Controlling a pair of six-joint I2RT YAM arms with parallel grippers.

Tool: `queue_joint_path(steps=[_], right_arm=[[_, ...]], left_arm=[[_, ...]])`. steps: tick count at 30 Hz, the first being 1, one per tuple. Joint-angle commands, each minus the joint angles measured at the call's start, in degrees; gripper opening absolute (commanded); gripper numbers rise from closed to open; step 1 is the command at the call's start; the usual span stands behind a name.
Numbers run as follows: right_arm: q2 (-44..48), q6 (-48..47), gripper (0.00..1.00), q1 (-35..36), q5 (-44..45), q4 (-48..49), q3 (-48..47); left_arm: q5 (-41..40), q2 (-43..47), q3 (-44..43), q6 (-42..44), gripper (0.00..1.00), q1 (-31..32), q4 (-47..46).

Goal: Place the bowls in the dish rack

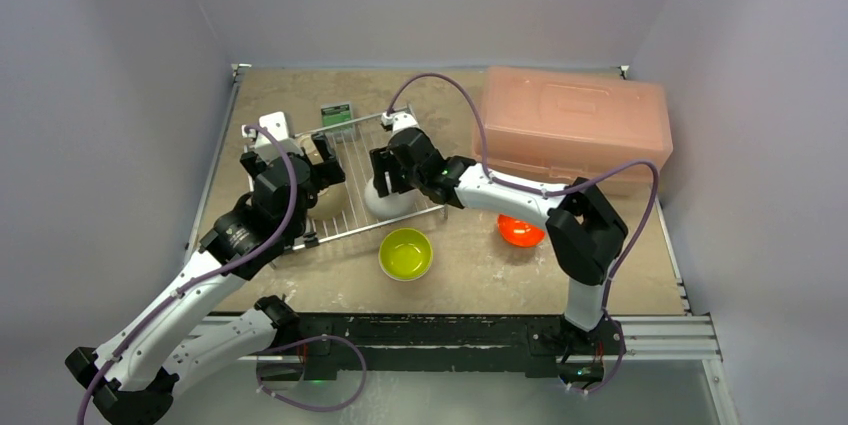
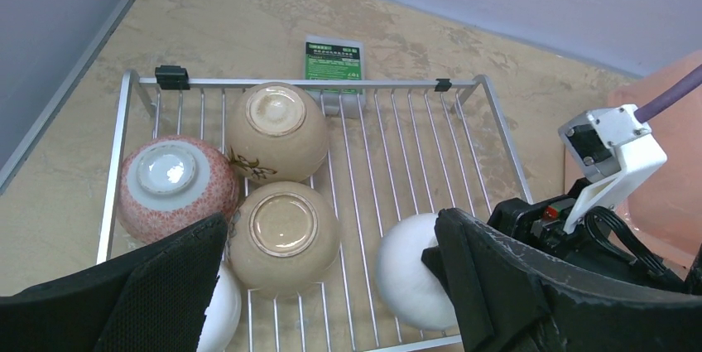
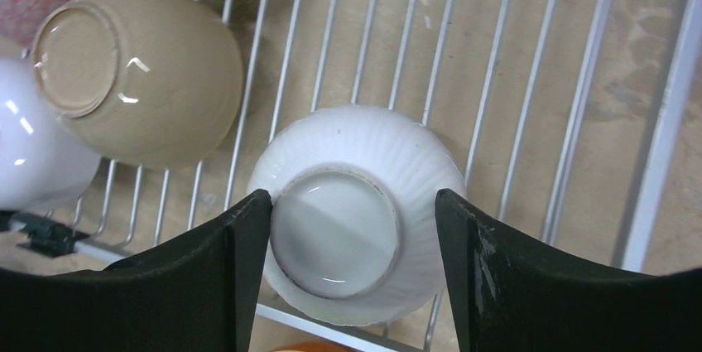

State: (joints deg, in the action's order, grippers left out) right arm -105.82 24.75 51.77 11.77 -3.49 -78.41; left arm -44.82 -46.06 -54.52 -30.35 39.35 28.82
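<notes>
Counter (image 1: 470, 270): carrying all items.
Dish rack (image 2: 414, 145): standing at the counter's far left, holding several upturned bowls.
Left gripper (image 2: 331, 219): hanging over the rack's left end, fingers (image 2: 513, 286) spread wide, gripping nothing.
Right gripper (image 3: 352, 203): fingers (image 3: 199, 286) straddling the foot of the white ribbed bowl (image 3: 356, 132), which is lying upturned on the rack's near wires. Cannot tell whether they are gripping it.
Handling: opening fully and rising straight up is looking safest, sparing the beige bowl (image 3: 137, 74) beside it.
Lime-green bowl (image 1: 405, 253), orange bowl (image 1: 520, 232): waiting on the counter.
</notes>
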Motion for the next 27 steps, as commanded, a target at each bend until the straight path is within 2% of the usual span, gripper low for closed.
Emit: queue_joint_path(steps=[1, 15, 27], right_arm=[[-1.76, -3.34, 0.7, 1.05, -10.44, 1.58, 0.21], [-3.63, -10.53, 0.69, 4.16, -13.36, 0.03, -0.86], [-4.7, -13.67, 0.81, 6.57, -13.28, 0.11, -3.71]], left_arm=[[-0.88, 0.1, -0.03, 1.21, 0.97, -0.14, -0.96], [-0.82, 0.1, -0.28, 1.31, 0.97, -0.11, -0.96], [-1.02, 0.87, -0.82, 1.26, 0.97, -0.14, -0.48]])
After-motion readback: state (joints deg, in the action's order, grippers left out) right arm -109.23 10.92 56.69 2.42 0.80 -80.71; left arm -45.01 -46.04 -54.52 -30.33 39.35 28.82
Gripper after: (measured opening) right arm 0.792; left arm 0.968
